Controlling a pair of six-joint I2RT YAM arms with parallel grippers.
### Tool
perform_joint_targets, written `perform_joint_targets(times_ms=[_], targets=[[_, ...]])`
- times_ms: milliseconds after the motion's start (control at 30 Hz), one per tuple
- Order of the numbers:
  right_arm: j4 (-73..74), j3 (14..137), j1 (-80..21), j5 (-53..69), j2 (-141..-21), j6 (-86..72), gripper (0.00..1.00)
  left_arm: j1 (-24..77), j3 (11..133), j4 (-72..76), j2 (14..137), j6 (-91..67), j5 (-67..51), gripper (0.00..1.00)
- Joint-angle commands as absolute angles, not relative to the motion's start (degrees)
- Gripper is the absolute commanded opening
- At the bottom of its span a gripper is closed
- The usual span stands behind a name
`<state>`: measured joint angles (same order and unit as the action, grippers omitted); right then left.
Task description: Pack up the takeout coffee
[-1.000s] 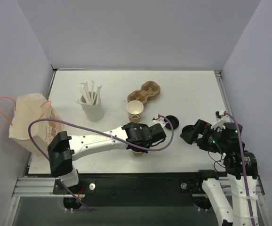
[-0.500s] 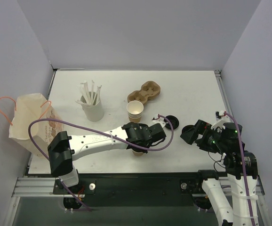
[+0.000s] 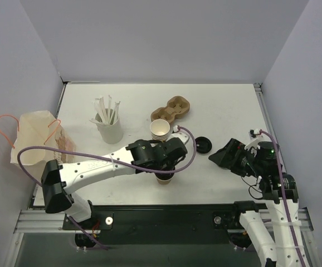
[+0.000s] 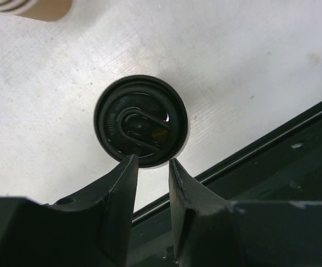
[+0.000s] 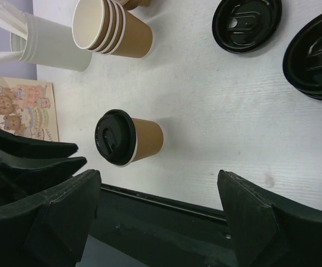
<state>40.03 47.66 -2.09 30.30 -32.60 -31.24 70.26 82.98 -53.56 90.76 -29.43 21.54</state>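
The overhead view looks down from above and behind the near edge of the surface (image 3: 222,105), at 6 o'clock, taking in all of it from afar. The left wrist view looks straight down, very near, on the lidded cup (image 4: 140,121), with the left pincer (image 4: 151,161) at 6 o'clock. The right wrist view looks slantwise from farther off. It shares that cup with the left wrist view, and the cup stack (image 5: 108,30) with the overhead view.

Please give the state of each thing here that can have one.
Small tan kraft-paper cup: upright, black lid on.
Nested stack of tan paper cups: upright, no lid.
Brown pulp cup carrier: empty.
Left end effector: open, holding nothing.
Right end effector: open, holding nothing.
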Motion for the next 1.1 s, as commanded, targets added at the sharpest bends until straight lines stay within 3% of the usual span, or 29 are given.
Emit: perform_joint_targets(times_ms=[0, 233, 433, 1067], targets=[[29.03, 44.92, -8.93, 30.25, -37.34, -37.78, 0.88, 64.35, 80.27, -49.23, 84.56, -29.36, 18.12, 0.39], [22.68, 46.49, -29.76, 13.55, -51.65, -42.18, 0.88, 54.94, 71.21, -40.09, 79.90, -26.20, 9.35, 0.45], [19.78, 49.74, -38.04, 9.85, -63.87, -42.80, 0.85, 49.31, 65.66, -33.40, 77.87, -26.19, 3.26, 0.48], [17.58, 51.68, -42.80, 10.90, -74.00, -42.45, 0.68, 47.90, 55.81, -26.10, 77.70, -27.51, -2.46, 0.49]])
